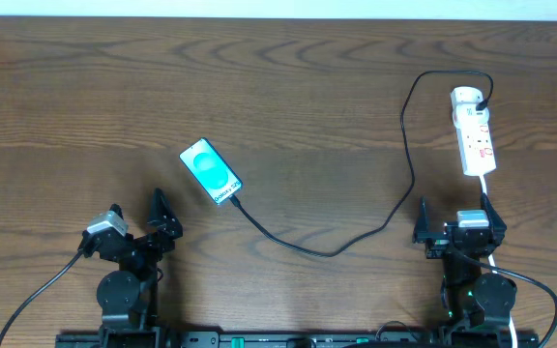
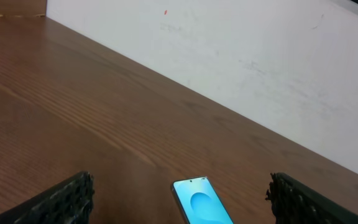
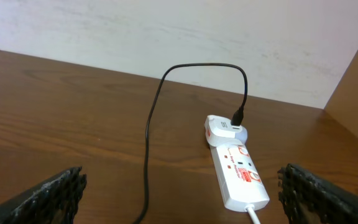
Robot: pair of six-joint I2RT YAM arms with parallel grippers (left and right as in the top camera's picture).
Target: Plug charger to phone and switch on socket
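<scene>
1. My left gripper (image 1: 138,211) sits at the near left of the wooden surface (image 1: 288,87), spread wide and pinching nothing. Its wrist view shows both fingers (image 2: 67,199) far apart, with the phone (image 2: 201,202) ahead between them.
2. My right gripper (image 1: 454,217) is also spread wide and empty, just short of the power strip (image 1: 476,135), which lies at the far right.
3. The phone lies flat left of centre, angled, its turquoise screen up.
4. The charger cable (image 1: 337,249) runs from the phone's text end, sags toward me, then loops up to a white adapter (image 1: 467,97) on the strip's far end.
5. I cannot tell whether the connector tip is seated in the phone, or how the switches stand.
</scene>
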